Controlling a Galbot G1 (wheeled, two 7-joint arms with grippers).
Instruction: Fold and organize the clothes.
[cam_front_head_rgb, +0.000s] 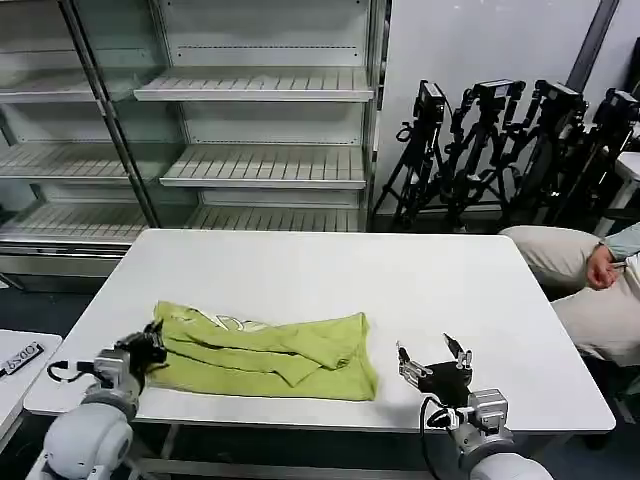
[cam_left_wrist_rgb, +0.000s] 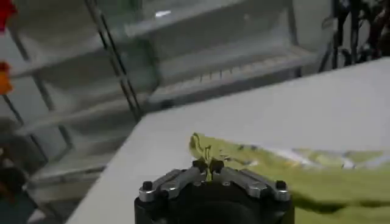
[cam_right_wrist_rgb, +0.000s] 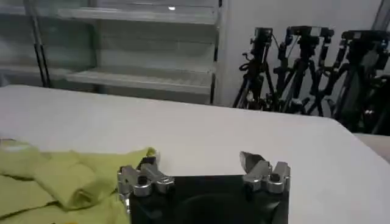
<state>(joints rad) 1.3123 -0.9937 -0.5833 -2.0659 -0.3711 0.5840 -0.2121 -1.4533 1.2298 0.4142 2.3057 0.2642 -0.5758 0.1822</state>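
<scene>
Shirt (cam_front_head_rgb: 265, 352) lies bunched, half-folded, lower centre of the head view on the worktop (cam_front_head_rgb: 330, 270). Left claw (cam_front_head_rgb: 155, 343) sits at its left edge, clenched; looks pinched on the hem, though whether fabric is really caught I can't tell. Right claw (cam_front_head_rgb: 432, 356) spread wide, empty, just right of the shirt.

Risks: thin fabric slipping out mid-pull; one-sided drag skewing the fold or sliding it towards the near edge.

Sleeves and collar buried in the folds.
</scene>
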